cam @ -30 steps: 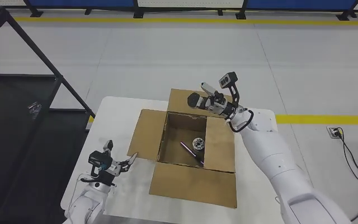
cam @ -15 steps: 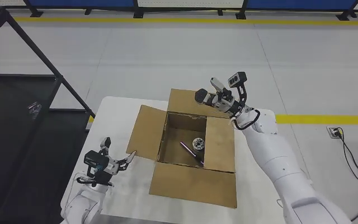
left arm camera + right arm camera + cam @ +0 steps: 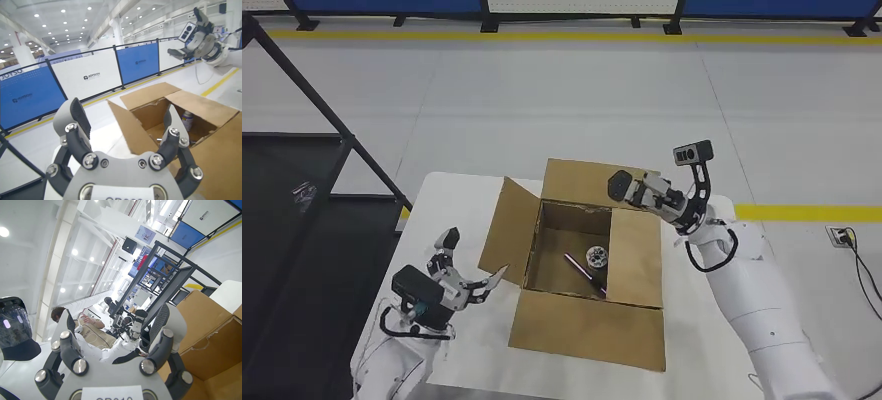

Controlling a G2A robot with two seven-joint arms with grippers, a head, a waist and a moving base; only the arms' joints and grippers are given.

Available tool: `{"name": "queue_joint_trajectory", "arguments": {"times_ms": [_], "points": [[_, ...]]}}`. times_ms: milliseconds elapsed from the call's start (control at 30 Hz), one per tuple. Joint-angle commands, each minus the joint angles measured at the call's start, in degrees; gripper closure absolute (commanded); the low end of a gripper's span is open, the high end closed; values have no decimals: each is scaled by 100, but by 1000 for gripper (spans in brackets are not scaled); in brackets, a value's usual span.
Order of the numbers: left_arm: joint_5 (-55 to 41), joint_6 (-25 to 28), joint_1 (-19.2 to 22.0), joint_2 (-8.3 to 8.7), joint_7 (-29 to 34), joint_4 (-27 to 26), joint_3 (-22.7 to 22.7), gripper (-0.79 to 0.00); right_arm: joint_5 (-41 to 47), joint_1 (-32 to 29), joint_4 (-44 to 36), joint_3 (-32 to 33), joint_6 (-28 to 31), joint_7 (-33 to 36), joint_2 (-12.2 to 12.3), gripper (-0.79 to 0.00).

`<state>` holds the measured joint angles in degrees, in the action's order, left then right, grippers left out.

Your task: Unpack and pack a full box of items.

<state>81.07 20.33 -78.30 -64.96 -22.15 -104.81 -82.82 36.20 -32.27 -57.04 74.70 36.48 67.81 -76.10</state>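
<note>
Over the white table [image 3: 457, 205], my left gripper [image 3: 474, 258] hung spread and empty, just beside the open cardboard box [image 3: 587, 330]. My right gripper [image 3: 630, 186], likewise spread and empty, hovered above its far flap. A slim purple stick [image 3: 577, 265] and a small bottle [image 3: 187, 118] sat inside.

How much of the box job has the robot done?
The box has its flaps open, so that looks done. The left gripper and right gripper are open and hold nothing. A pen and a bottle are inside, so unpacking them seems left to do.
</note>
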Motion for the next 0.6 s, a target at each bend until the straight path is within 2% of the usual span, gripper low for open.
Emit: {"name": "queue_joint_trajectory", "arguments": {"times_ms": [0, 100, 267, 333, 567], "points": [[-70, 237, 124, -11, 208, -67, 187, -785, -74, -187, -293, 181, -12, 11, 74, -785], [-331, 503, 446, -54, 593, -14, 551, -785, -175, -517, -717, 492, -14, 14, 199, -785], [-661, 270, 1035, -194, 1157, 249, 1275, -785, -156, -1010, -1097, 1056, 152, -153, 365, -785], [-945, 330, 1290, -252, 1473, 463, 1530, -785, -162, -1116, -1144, 1192, 173, -174, 403, -785], [-987, 342, 1335, -260, 1545, 500, 1566, -785, -162, -1116, -1144, 1192, 173, -174, 403, -785]]}}
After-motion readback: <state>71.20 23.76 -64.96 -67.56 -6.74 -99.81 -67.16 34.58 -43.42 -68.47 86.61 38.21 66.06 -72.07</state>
